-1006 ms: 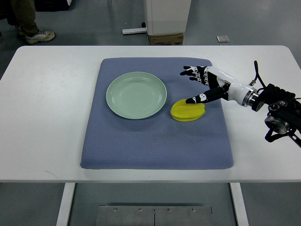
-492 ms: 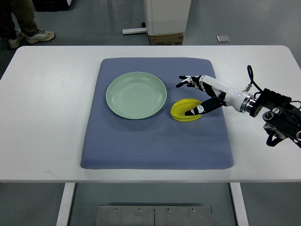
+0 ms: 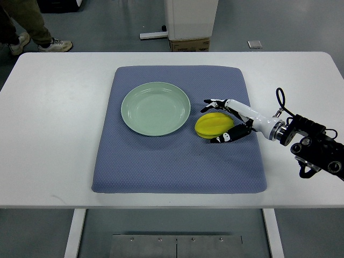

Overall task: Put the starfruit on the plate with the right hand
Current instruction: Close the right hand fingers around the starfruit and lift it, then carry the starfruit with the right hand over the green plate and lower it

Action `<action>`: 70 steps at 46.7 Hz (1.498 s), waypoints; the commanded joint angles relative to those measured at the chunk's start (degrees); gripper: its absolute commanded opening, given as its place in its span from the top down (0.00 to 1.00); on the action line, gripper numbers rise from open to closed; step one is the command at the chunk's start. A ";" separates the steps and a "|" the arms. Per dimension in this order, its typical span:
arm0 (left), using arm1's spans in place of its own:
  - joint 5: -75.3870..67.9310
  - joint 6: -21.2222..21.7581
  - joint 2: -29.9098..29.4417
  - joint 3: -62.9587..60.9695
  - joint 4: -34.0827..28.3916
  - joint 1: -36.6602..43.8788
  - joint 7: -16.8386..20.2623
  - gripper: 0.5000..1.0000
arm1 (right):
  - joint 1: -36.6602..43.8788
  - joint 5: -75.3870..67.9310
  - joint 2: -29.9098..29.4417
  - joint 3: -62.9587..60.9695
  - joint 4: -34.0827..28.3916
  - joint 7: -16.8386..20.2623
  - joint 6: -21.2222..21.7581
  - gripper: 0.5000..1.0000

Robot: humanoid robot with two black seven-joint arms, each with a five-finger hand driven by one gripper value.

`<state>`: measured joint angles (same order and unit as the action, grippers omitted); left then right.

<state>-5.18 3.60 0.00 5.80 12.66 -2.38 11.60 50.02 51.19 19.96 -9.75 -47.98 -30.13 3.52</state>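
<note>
A yellow starfruit (image 3: 213, 124) lies on the blue mat (image 3: 177, 156), just right of an empty pale green plate (image 3: 156, 108). My right hand (image 3: 217, 120) comes in from the right edge and sits low around the starfruit. Its fingers (image 3: 215, 102) reach over the fruit's far side and the thumb (image 3: 224, 137) lies along its near side. The fingers are spread around the fruit and are not closed on it. The fruit rests on the mat. The left arm is out of view.
The mat lies on a white table (image 3: 48, 134). A white cabinet base (image 3: 188, 24) stands on the floor beyond the table. A person's legs and shoes (image 3: 32, 32) show at the top left, off the table.
My right hand has moved down and toward the starfruit, from above its right end to straddling it. The person's feet at the top left have shifted.
</note>
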 commanded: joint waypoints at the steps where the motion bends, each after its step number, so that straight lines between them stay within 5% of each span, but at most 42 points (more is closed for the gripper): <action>1: 0.00 0.00 0.00 0.00 0.00 0.00 0.00 0.00 | -0.01 -0.03 -0.01 0.00 0.17 -0.10 -0.01 0.29; 8: 0.00 0.00 0.00 0.00 0.00 0.09 0.00 0.00 | -0.18 -0.03 -0.01 0.09 0.69 -0.72 -0.01 0.76; 13: 0.00 0.00 0.00 0.00 0.00 0.00 0.00 0.00 | -0.27 -0.03 0.08 0.87 1.66 -0.98 -0.01 1.00; 33: 0.00 0.00 0.00 0.09 0.00 0.00 0.00 0.00 | 1.57 -0.91 -0.10 0.26 2.10 0.42 -2.82 1.00; 43: 0.00 0.00 0.00 0.09 0.00 0.00 0.00 0.00 | 5.87 -1.61 -0.27 -2.02 1.92 4.90 -2.73 1.00; 55: 0.00 0.00 0.00 0.00 0.00 0.00 0.00 0.00 | 10.80 -2.23 -7.74 -1.50 3.77 10.44 -2.82 1.00; 70: 0.00 0.00 0.00 0.00 0.00 0.00 0.00 0.00 | 14.32 -2.23 -18.98 2.72 10.18 12.47 -2.82 1.00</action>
<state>-5.18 3.61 0.00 5.79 12.65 -2.37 11.59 63.87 48.94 2.97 -7.80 -38.56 -17.97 0.79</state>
